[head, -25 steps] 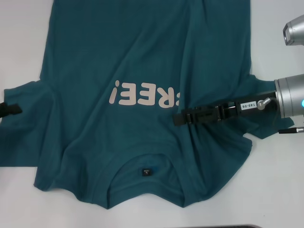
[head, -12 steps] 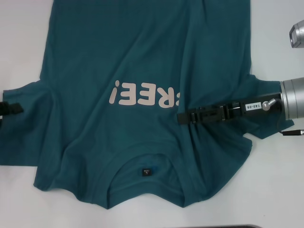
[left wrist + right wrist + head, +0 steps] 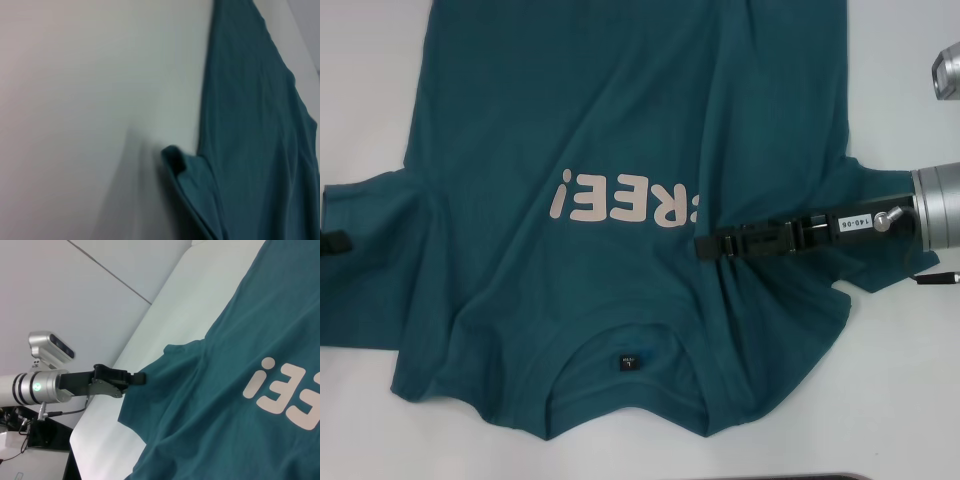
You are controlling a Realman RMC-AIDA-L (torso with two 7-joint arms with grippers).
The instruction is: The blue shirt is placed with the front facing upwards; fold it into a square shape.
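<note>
The blue shirt (image 3: 620, 120) lies spread on the white table (image 3: 905, 400), front up, collar and dark neck label (image 3: 628, 361) towards me. Its pale letters (image 3: 620, 200) are partly covered at their right end by a raised fold. My right gripper (image 3: 705, 246) reaches in from the right, low over that fold. My left gripper (image 3: 334, 243) shows only as a black tip at the view's left edge, beside the left sleeve. In the right wrist view the left gripper (image 3: 140, 377) has its tip at the sleeve's hem on the shirt (image 3: 225, 405). The left wrist view shows a curled sleeve corner (image 3: 175, 160).
The right arm's silver wrist (image 3: 935, 205) hangs over the right sleeve. A grey housing (image 3: 947, 72) sits at the far right edge. Bare white table (image 3: 75, 100) lies left of the shirt, and the near table edge (image 3: 790, 477) runs along the bottom.
The right gripper has drawn back a little to the right along the fold. The left gripper is closing, almost out of the head view. The shirt has not shifted.
</note>
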